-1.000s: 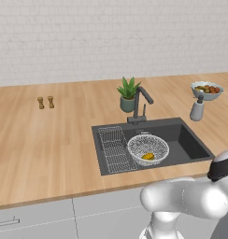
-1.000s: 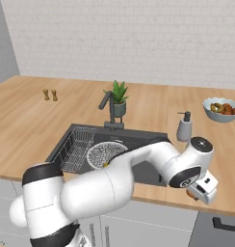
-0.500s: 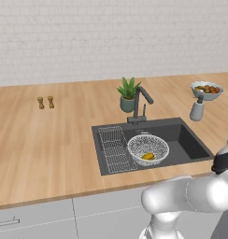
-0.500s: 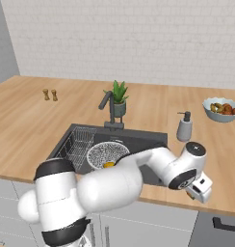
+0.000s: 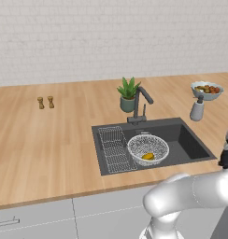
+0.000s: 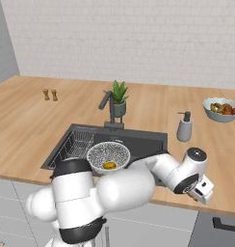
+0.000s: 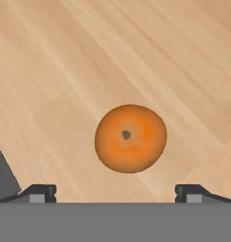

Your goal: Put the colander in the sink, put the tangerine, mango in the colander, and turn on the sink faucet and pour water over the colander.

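Since the arm has swung further right over the last second, the gripper now hangs right above the tangerine, fingers spread wide with the fruit centred in the gap and nothing held yet. The tangerine sits on bare wood of the worktop, near the front edge and to the right of the sink, going by where the wrist ends up in the base views. So I'd say this is lining up for the grab, and a straight drop and squeeze should do it.

Further back, the colander is already in the basin beside a wire rack, with the mango lying inside it. Behind that, the sink faucet stands at the rear rim, no water running that I can see. Tangerine and tap are what's left.
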Robot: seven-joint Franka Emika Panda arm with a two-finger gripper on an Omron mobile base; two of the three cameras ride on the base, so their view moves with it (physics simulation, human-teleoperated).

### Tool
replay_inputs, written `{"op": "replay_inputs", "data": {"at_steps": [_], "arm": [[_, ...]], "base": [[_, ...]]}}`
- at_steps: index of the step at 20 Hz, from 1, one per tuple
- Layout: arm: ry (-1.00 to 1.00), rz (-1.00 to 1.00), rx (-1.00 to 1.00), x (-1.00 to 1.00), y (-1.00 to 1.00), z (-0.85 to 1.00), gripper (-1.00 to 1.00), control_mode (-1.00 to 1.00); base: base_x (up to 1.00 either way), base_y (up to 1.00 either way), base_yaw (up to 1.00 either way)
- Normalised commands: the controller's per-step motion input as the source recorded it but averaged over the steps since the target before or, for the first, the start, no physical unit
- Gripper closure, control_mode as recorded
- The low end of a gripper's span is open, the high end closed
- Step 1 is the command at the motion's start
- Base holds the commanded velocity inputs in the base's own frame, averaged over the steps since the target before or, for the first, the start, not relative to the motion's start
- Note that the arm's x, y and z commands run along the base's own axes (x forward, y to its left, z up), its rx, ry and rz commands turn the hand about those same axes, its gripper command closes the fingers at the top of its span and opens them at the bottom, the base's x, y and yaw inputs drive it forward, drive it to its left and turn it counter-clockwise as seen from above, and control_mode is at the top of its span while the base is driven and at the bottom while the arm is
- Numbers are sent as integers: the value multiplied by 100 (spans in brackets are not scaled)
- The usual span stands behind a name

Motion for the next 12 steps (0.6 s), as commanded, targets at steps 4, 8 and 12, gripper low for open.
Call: {"op": "replay_inputs", "data": {"at_steps": [4, 8, 12], "arm": [[0, -1, 0, 2, -21, -26, -100, -100], [0, -2, -1, 7, -4, -23, -100, -100], [0, -2, -2, 14, -3, -25, -100, -100]], "base": [[0, 0, 0], [0, 0, 0], [0, 0, 0]]}}
